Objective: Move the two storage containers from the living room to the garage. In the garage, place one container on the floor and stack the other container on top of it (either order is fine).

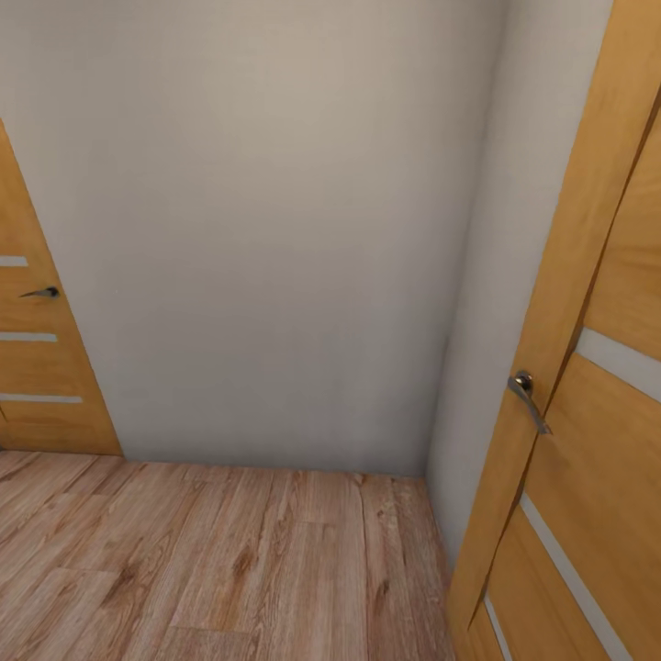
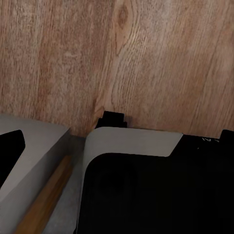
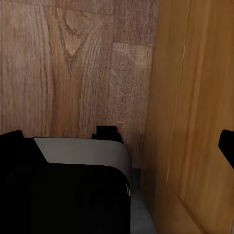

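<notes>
The two storage containers are out of view. I face a corner of plain white wall (image 1: 275, 229) over light wood-plank flooring (image 1: 229, 569). My left gripper (image 2: 122, 135) is open, one dark fingertip (image 2: 12, 146) at each side of the left wrist view with nothing between them; it hangs over the planks (image 2: 97, 58) and my own dark base (image 2: 146, 190). My right gripper (image 3: 122, 135) is open too, with its fingertips (image 3: 226, 144) far apart and empty.
A wood-panelled door (image 1: 37, 367) with a lever handle (image 1: 41, 293) is set in the wall at left. Another such door (image 1: 588, 413) with a metal handle (image 1: 528, 395) stands close at right, right beside my base (image 3: 73, 190) in the right wrist view.
</notes>
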You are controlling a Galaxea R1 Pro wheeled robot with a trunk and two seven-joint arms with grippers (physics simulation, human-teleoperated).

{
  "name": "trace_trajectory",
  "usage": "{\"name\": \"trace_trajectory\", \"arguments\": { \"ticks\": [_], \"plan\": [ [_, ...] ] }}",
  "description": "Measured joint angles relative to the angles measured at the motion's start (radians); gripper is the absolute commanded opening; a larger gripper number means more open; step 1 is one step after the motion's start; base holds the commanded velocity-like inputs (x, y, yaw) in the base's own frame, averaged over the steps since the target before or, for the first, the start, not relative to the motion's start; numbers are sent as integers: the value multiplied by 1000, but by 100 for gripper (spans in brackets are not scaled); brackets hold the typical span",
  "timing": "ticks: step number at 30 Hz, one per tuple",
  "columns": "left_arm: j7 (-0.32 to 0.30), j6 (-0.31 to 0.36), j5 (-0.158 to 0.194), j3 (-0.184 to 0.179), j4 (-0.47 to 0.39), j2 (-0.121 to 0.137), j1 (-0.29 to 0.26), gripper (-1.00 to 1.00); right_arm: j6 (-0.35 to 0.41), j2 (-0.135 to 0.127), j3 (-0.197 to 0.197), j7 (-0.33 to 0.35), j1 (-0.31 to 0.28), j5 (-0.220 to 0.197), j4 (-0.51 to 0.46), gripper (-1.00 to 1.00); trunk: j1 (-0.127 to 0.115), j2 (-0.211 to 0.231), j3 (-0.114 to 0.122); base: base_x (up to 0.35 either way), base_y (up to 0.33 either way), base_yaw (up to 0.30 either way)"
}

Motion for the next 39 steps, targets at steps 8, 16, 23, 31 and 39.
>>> {"name": "trace_trajectory", "arguments": {
  "ticks": [8,16,23,31,39],
  "plan": [
    [-1,0,-1,0,0,1,0,100,0,0,0,0,0,0,0,100,0,0,0,75,0,0],
    [-1,0,-1,0,0,1,0,100,0,0,0,0,0,0,0,100,-1,0,0,296,0,0],
    [-1,0,-1,0,0,1,0,100,0,0,0,0,0,0,0,100,-1,0,0,317,0,0],
    [0,0,-1,0,0,4,0,100,0,1,0,0,0,-1,0,100,0,0,0,264,0,89],
    [0,0,0,0,0,5,0,100,0,0,0,0,0,-2,0,100,0,0,0,24,0,262]
  ]
}}
